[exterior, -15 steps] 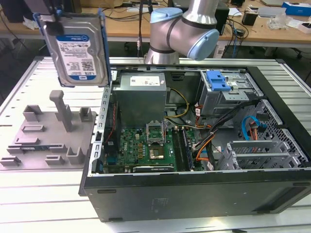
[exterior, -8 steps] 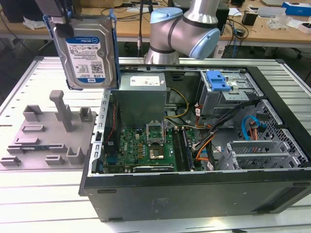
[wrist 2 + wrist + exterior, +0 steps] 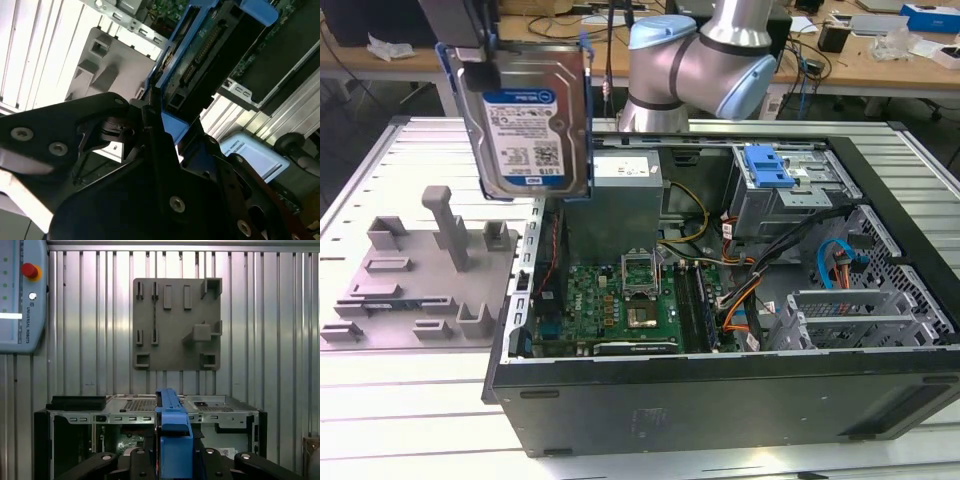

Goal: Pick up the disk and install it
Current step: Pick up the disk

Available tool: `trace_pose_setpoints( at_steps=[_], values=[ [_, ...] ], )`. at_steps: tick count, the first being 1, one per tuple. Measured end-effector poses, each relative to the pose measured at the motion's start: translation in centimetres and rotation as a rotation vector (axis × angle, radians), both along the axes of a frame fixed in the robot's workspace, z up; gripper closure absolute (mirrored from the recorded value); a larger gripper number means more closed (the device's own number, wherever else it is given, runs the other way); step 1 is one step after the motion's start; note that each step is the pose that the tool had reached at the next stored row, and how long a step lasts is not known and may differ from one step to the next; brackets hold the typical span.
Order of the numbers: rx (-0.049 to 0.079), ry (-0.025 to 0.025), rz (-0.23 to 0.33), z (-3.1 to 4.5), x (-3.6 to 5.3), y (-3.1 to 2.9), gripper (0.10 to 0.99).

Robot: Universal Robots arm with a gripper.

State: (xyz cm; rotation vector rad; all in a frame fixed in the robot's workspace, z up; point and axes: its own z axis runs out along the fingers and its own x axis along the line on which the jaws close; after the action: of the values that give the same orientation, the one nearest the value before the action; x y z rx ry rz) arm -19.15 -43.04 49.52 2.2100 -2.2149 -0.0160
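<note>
**Exterior view.** The disk (image 3: 532, 120) is seen in the upper left of the frame. It is held upright in the air with its white-and-blue label facing the camera and blue rails along its edges. It is gripped from above by the gripper (image 3: 472, 45), whose jaws are clamped on the rails. The disk is raised clear of the slatted table (image 3: 400, 400) and touches nothing else. A grey fixture plate (image 3: 415, 275) with raised blocks lies at the exterior view's left, lower in the frame than the disk. An open computer case (image 3: 720, 395) lies on its side across the centre and right of the frame. Inside it, a green motherboard (image 3: 610, 305) and 1 blue latch (image 3: 767, 166) on the drive bay are exposed. The robot arm (image 3: 705, 60) is seen at the top centre.

**Second wrist view.** The black linkages of the gripper (image 3: 162, 127) are closed around the blue rail. The connector edge of the disk (image 3: 200, 57) faces the camera. The grey fixture plate (image 3: 100, 62) is visible beyond it.

**First wrist view.** The disk (image 3: 172, 435) is seen edge-on as a blue rail. It is held between the 2 fingers (image 3: 142, 462) of the gripper (image 3: 172, 462). The computer case (image 3: 75, 415) lies beyond it, the fixture plate (image 3: 175, 325) further off on the table (image 3: 280, 340). A teach pendant (image 3: 22, 295) with 1 red button lies beside the plate.
</note>
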Motion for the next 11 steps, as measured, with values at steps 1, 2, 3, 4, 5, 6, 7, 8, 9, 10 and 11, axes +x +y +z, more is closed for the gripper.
trace_pose_setpoints(
  at_steps=[1, 2, 3, 4, 5, 6, 7, 8, 9, 10, 11],
  values=[
    [0.0, 0.0, 0.0, 0.02, 0.57, -0.48, 0.722],
    [0.001, 0.0, 0.0, 0.03, 1.01, -0.83, 0.722],
    [0.001, 0.0, 0.0, 0.04, 1.48, -1.2, 0.722],
    [0.001, 0.0, 0.0, 0.05, 2.03, -1.6, 0.722],
    [0.001, 0.0001, 0.0, 0.06, 2.47, -1.89, 0.722],
    [0.001, 0.0, 0.0, 0.06, 2.83, -2.12, 0.722],
    [0.002, 0.0, 0.0, 0.07, 3.29, -2.4, 0.722],
    [0.002, 0.0, 0.0, 0.07, 3.7, -2.62, 0.722],
    [0.002, 0.0, 0.0, 0.07, 4.11, -2.83, 0.722],
    [0.002, 0.0, 0.0, 0.07, 4.56, -3.04, 0.722],
    [0.002, 0.0, 0.0, 0.07, 5.17, -3.32, 0.722]
  ],
)
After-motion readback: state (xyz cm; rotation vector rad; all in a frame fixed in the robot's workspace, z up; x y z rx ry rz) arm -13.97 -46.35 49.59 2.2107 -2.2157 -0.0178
